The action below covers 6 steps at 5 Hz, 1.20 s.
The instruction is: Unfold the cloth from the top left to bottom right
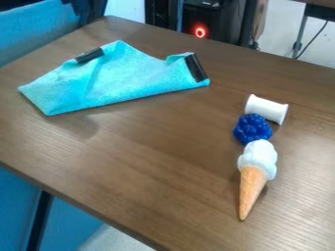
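Cloth (121,81) lies folded, its black strips (196,68) perhaps your grip points — the claw's state you cannot tell.

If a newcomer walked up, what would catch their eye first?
Probably the folded bright turquoise cloth with black strips, at the table's upper left. Next, likely the row at the right: a white spool-shaped object, a deep-blue bumpy piece and a white-topped toy ice-cream cone.

A folded turquoise cloth (121,78) with black strips at two of its edges lies on the brown bench (150,162) in the upper left. At right, a white spool (266,109), a blue bumpy piece (252,129) and a toy ice-cream cone (254,179) form a line.
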Each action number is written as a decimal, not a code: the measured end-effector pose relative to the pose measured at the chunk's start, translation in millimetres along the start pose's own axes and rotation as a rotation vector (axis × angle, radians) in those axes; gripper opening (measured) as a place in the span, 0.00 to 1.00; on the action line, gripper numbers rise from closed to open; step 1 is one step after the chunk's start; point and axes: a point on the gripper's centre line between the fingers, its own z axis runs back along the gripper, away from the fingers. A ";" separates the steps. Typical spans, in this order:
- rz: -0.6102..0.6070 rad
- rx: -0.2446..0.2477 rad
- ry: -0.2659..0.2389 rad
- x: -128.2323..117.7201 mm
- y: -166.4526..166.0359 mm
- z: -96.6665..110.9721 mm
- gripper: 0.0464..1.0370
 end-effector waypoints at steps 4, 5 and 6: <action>0.005 0.060 -0.008 -8.5 61.0 -60.9 0.96; -0.009 0.086 -0.011 -8.1 71.5 -72.2 0.96; 0.006 0.142 -0.005 -7.6 82.7 -77.6 0.96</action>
